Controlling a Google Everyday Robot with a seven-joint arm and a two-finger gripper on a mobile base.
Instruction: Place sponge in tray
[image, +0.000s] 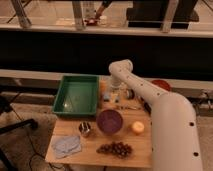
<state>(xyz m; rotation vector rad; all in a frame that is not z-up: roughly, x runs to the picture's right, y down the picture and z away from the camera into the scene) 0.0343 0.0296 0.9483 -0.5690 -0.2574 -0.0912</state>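
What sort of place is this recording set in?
Likely an office or lab: wooden table beside a glass wall, office chair at left. The gripper hangs just right of the green tray.

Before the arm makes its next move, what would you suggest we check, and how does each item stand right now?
1. Gripper is coming down to the sponge, just right of the green tray: ok.
2. Sponge held securely: cannot tell.
3. Sponge inside tray: not ok, it is outside the right wall.
4. Tray has room for the sponge: ok.
5. Purple bowl is out of the path leftward to the tray: ok.
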